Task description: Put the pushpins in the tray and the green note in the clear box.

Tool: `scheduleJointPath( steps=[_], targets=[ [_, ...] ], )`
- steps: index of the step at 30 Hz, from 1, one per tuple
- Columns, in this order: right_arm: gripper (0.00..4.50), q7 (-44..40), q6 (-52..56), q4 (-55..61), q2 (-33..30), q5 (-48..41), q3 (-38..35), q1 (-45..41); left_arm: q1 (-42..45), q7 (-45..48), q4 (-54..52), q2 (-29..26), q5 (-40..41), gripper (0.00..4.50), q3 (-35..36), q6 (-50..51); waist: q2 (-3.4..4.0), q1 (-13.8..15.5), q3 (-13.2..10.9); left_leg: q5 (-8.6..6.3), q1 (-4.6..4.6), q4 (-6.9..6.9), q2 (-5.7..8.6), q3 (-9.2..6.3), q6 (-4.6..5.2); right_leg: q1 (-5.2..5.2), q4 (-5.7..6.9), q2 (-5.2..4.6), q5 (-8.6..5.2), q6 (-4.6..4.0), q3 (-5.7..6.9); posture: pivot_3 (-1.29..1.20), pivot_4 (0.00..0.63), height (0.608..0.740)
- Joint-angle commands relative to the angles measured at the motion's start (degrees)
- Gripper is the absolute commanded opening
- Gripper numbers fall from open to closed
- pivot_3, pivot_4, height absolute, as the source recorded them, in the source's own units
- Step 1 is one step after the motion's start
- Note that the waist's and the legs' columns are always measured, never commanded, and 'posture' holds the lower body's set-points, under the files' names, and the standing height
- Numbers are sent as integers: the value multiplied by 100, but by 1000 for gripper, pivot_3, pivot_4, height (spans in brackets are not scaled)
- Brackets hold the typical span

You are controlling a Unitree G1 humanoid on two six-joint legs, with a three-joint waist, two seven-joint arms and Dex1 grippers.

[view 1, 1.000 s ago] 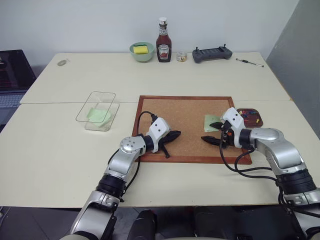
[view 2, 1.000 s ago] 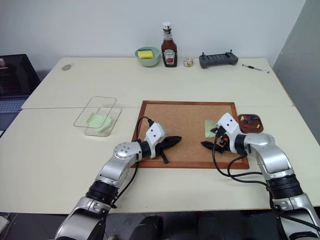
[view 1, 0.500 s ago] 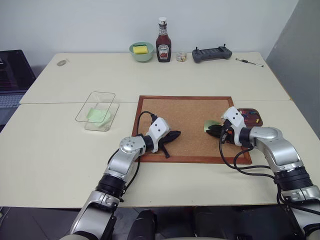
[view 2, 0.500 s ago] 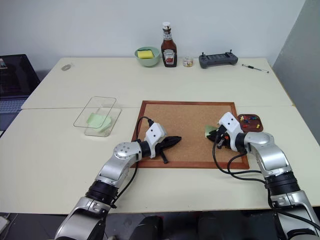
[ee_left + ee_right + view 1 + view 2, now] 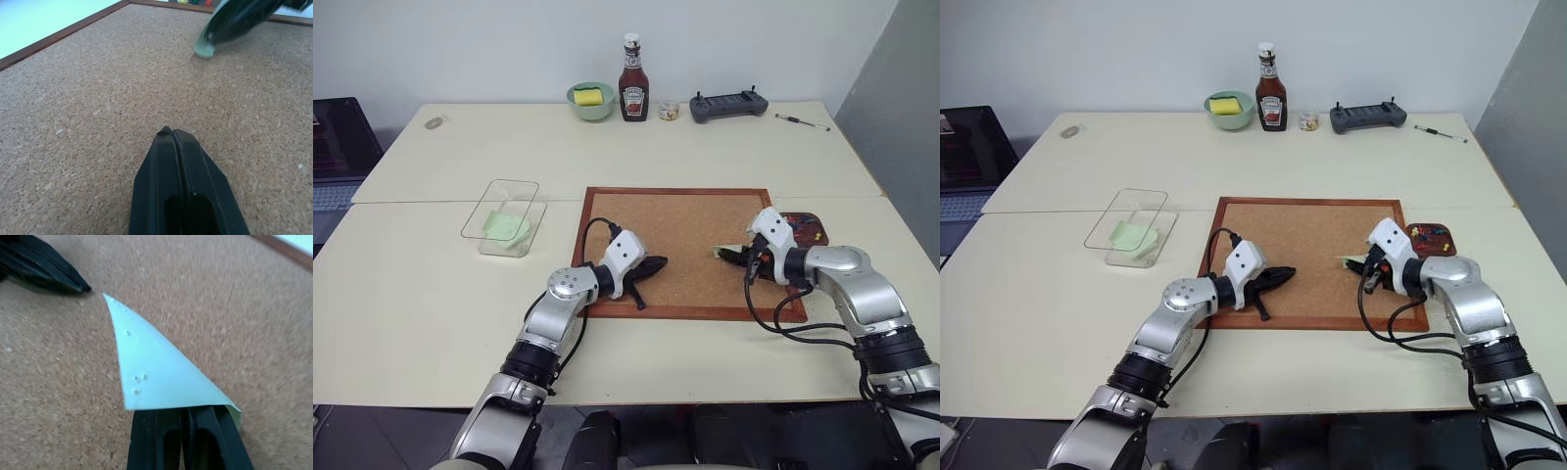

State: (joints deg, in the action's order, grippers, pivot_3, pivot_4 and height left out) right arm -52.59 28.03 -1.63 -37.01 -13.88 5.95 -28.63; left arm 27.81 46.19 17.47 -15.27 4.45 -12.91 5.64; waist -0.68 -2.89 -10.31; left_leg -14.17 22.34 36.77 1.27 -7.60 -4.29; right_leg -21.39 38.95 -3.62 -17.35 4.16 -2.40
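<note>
Closing since a second ago, the right hand [image 5: 188, 431] now pinches the green note [image 5: 146, 367] down at the cork board [image 5: 675, 220]; the left hand [image 5: 172, 134] rests shut on the board. Next comes the handover to the left hand, for the clear box [image 5: 504, 217] well off to the left on the counter [image 5: 431, 284]

Laboratory or office test station: pale desk [image 5: 450, 294] against bare wall, with handheld controller [image 5: 728, 105], laptop [image 5: 337, 147], cork board [image 5: 680, 220].

Green note [image 5: 151, 369] pinched in right claw [image 5: 183, 413], above cork board [image 5: 675, 220].
</note>
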Motion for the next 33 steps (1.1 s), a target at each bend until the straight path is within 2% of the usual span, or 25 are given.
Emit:
scheduleJointPath(
  steps=[1,9,13,18,26,33],
  targets=[
    [11,-132,82,459,-152,-189,-232,-162,-146,26,96,-45,-31,0,-29,110,0,0,0,0,0,0,0,0,0,1,0,0,0,0,0,0,150,740],
    [11,-316,3,718,-361,-49,-54,-211,-72,103,-134,49,341,0,170,393,0,-1,0,0,0,0,0,0,0,0,-1,0,0,0,0,0,150,740],
    [0,-303,-98,686,-353,37,22,-229,-15,309,-630,25,799,600,412,713,-5,-4,-3,0,4,-1,-1,0,0,-4,-1,0,0,0,1,0,150,740],
    [0,-338,-258,688,-336,120,118,-268,79,460,-1098,-56,1179,1554,570,1072,-10,5,-6,0,16,1,0,-3,0,-12,-1,0,0,0,3,0,150,740],
    [0,-498,-510,816,-389,300,318,-373,601,532,-1085,120,1388,3079,595,1150,-13,17,-8,1,23,5,1,-4,-1,-15,-2,-1,0,0,6,0,150,740],
    [0,-511,-457,1024,-332,366,404,-399,968,583,-756,335,1249,3079,450,904,-14,17,-9,1,28,6,1,-4,-2,-20,-4,-1,0,0,6,0,150,740]
  ],
)
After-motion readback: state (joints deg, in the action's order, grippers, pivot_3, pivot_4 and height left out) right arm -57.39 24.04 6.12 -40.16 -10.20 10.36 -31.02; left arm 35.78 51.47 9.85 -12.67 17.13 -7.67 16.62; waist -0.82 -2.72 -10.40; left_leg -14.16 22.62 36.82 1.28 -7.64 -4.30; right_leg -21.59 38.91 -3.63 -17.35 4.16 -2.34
